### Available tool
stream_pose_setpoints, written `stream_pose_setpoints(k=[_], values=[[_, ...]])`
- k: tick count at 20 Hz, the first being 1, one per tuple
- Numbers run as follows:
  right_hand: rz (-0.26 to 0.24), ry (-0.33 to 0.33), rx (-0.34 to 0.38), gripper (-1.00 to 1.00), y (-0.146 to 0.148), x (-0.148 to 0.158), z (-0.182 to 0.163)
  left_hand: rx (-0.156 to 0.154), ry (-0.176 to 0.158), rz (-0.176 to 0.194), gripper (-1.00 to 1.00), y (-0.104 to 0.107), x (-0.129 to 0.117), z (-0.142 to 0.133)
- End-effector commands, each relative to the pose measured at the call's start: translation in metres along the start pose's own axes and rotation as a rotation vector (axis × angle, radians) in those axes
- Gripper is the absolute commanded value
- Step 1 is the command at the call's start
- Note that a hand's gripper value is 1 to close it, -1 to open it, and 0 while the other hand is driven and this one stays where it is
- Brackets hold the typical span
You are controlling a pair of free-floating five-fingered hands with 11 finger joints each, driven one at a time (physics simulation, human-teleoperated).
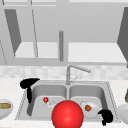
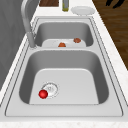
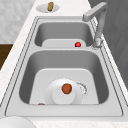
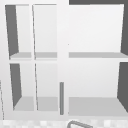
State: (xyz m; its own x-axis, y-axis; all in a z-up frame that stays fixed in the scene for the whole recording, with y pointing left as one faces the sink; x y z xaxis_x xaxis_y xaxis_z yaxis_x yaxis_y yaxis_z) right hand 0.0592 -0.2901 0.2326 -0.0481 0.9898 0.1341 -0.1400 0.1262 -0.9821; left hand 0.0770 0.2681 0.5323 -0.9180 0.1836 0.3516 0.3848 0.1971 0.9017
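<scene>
My left hand (image 1: 27, 83) hovers over the sink's (image 1: 110, 92) back left corner, fingers spread, one pointing right and another hanging down, holding nothing. My right hand (image 1: 106, 116) floats at the sink's front right corner, beside the white plate (image 1: 96, 112) in the right basin, fingers relaxed and empty; its spread fingers (image 2: 113, 3) show over the floor. A small red ball (image 1: 45, 99) lies by the drain (image 2: 51, 88) in the left basin (image 2: 75, 82). A large red sphere (image 1: 67, 114) sits in front of the sink's divider. The plate (image 3: 60, 98) carries a brown food piece (image 3: 66, 88).
The faucet (image 1: 75, 68) rises behind the divider, spout swung right. A plate with bread (image 1: 5, 106) is on the left counter. On the right counter are a white plate (image 2: 83, 10) and a bottle (image 2: 65, 6). An open wall cabinet (image 4: 62, 97) with bare shelves hangs above.
</scene>
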Motion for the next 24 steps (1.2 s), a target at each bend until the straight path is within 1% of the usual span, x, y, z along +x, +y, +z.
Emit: stream_pose_setpoints(k=[1,6,13,14,15,18,20,24], values=[[0.0,0.0,0.0,0.0,0.0,0.0,0.0,0.118,0.07,-0.031,-1.0,-0.002,0.004,0.0],[0.0,0.0,0.0,0.0,0.0,0.0,0.0,0.105,0.088,-0.041,-1.0,-0.003,0.007,-0.001],[0.0,0.0,0.0,0.0,0.0,0.0,0.0,0.105,0.094,-0.045,-1.0,-0.004,0.009,-0.001],[0.0,0.0,0.0,0.0,0.0,0.0,0.0,0.111,0.085,-0.048,-1.0,-0.004,0.01,-0.002],[0.0,0.0,0.0,0.0,0.0,0.0,0.0,0.119,0.07,-0.057,-1.0,-0.001,0.012,-0.003],[0.0,0.0,0.0,0.0,0.0,0.0,0.0,0.131,0.059,-0.061,-1.0,0.001,0.015,-0.004],[0.0,0.0,0.0,0.0,0.0,0.0,0.0,0.141,0.045,-0.065,-1.0,0.004,0.018,-0.005],[0.0,0.0,0.0,0.0,0.0,0.0,0.0,0.145,0.038,-0.079,-1.0,0.008,0.024,-0.008]])
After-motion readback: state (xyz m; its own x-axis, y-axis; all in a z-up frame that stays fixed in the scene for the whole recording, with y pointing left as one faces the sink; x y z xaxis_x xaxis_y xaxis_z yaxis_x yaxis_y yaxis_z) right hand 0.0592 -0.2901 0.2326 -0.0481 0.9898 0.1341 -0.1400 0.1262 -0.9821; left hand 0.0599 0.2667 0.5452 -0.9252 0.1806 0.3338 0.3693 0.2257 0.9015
